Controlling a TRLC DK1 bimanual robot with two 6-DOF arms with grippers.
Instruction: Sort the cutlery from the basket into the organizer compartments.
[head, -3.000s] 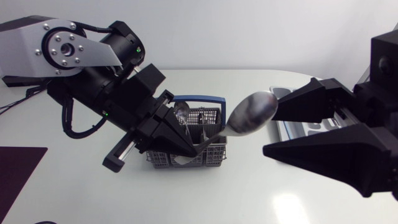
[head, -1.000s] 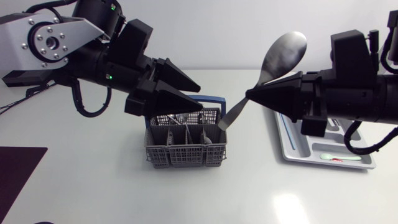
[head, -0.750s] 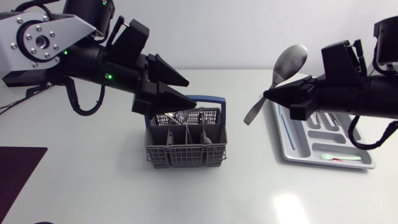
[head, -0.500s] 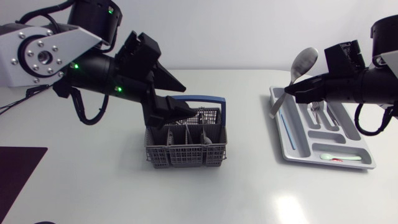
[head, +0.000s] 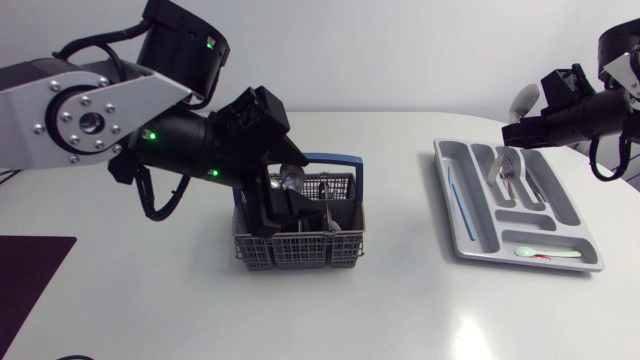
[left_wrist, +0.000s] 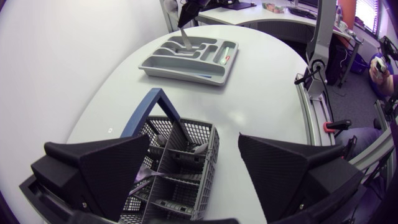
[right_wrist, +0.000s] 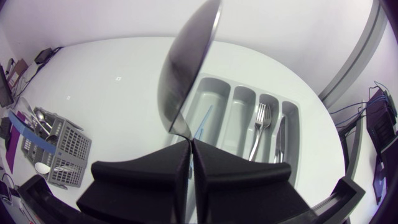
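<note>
Right gripper (right_wrist: 191, 146) has carried spoon (right_wrist: 186, 68) from basket (head: 300, 250) to above organizer's (head: 470, 250) far end, clamped on handle. Left gripper (head: 285, 205) lowered over basket, spread wide, empty. Spoon rigid, slick, bowl-heavy: grip flat handle.

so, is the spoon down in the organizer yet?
No: the right hand is shut on the spoon, whose bowl sticks out ahead of the fingers, above the organizer.
</note>
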